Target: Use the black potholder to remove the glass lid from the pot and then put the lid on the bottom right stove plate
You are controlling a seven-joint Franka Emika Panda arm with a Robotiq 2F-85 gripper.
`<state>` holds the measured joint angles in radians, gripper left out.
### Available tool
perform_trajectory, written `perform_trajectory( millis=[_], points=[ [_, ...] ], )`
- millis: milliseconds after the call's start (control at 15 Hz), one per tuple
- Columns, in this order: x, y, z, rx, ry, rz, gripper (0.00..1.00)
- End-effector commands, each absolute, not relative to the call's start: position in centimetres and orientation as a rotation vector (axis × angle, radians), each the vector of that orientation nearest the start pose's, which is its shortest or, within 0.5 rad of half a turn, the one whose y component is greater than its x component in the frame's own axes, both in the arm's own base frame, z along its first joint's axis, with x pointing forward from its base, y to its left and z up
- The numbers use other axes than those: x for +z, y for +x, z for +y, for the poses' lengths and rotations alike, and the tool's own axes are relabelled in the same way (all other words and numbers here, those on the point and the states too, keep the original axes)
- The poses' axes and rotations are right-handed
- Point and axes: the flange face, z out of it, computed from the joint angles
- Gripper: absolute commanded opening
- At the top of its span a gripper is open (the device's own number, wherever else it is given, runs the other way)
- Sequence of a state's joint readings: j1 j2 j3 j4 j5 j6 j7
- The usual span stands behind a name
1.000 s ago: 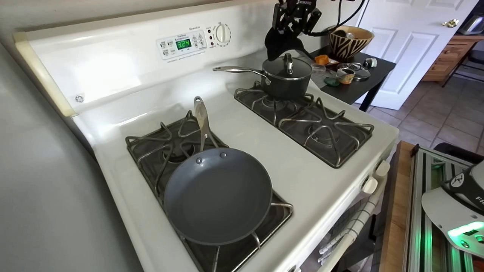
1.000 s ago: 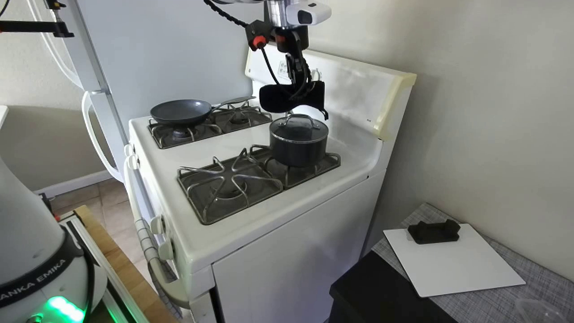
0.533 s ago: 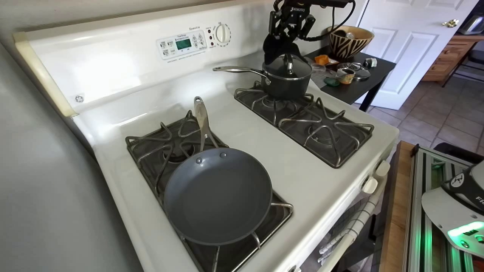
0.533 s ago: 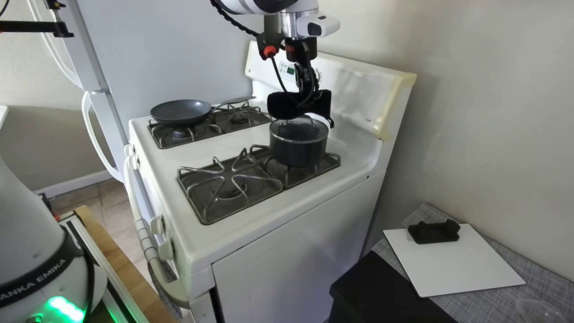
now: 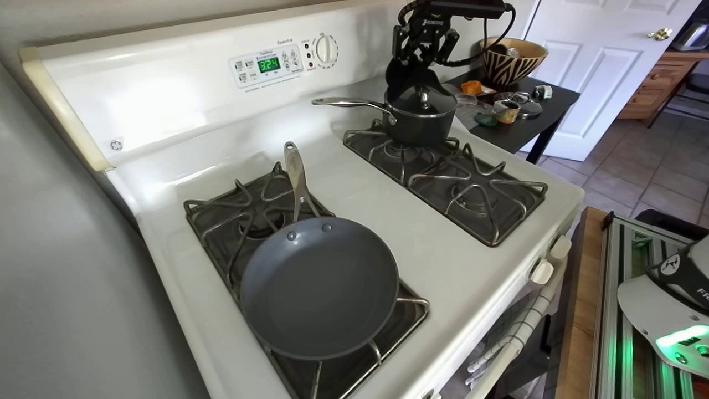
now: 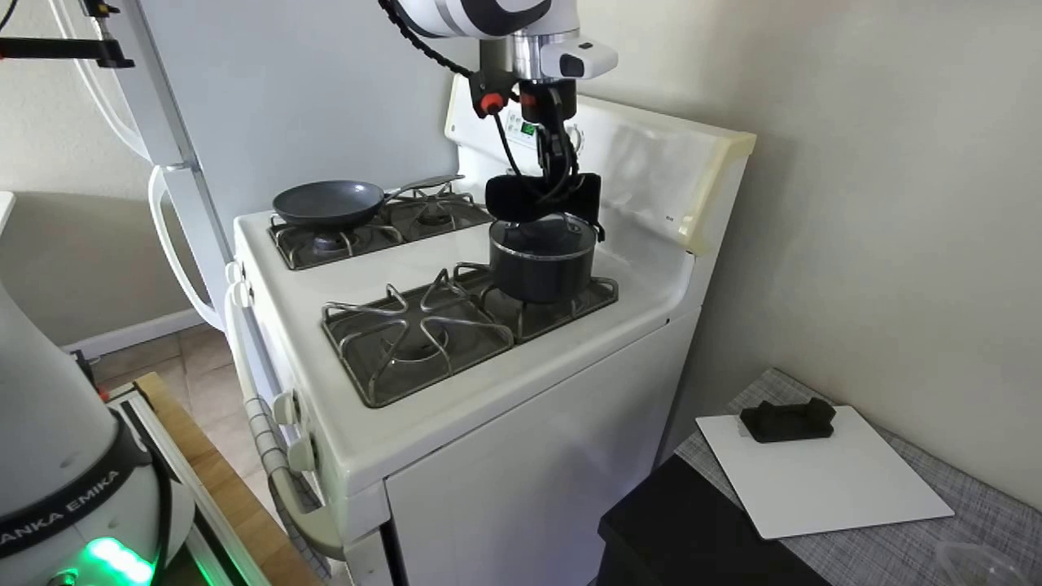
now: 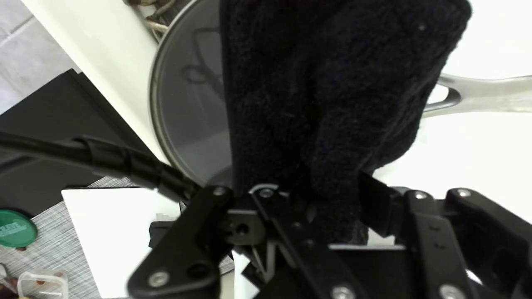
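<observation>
In my wrist view the black potholder hides the right side of the glass lid; the pot handle is cut off at right.

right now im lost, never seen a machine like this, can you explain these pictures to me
The machine is a robot arm. Its fingers hold a black potholder, which partly hides the glass lid on a pot; whether it touches the lid's handle, I can't tell. Two views come from cameras standing outside the robot, looking down at the stove from different places. The wrist view comes from a camera on the arm itself, so the fingers show along its bottom. Also on the stove sits a frying pan; beside the stove, a dark table bears a patterned bowl.
</observation>
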<state>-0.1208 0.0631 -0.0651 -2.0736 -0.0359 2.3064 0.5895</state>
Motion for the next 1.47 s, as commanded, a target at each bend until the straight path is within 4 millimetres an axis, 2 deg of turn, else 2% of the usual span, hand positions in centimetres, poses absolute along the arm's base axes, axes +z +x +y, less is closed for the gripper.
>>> perform_trajectory(
  millis=[0, 133, 533, 600, 667, 733, 1133, 1200, 1267, 1333, 1400],
  points=[
    [41.40, 56.52, -10.59, -0.223, -2.929, 1.193, 0.05],
    [41.43, 56.39, -10.64, -0.213, -2.935, 1.205, 0.03],
    [41.43, 56.08, -10.70, -0.174, -2.957, 1.225, 0.03],
    [41.41, 56.06, -10.68, -0.170, -2.958, 1.226, 0.39],
    [41.41, 56.06, -10.68, -0.168, -2.958, 1.227, 0.40],
    [41.41, 56.12, -10.68, -0.167, -2.957, 1.228, 0.47],
    [41.40, 56.24, -10.61, -0.160, -2.948, 1.230, 0.98],
    [41.34, 56.26, -10.58, -0.159, -2.950, 1.230, 0.98],
    [41.23, 56.28, -10.56, -0.153, -2.953, 1.229, 0.92],
    [41.10, 56.30, -10.57, -0.151, -2.956, 1.232, 0.69],
    [40.93, 56.34, -10.56, -0.141, -2.959, 1.233, 0.67]
  ],
)
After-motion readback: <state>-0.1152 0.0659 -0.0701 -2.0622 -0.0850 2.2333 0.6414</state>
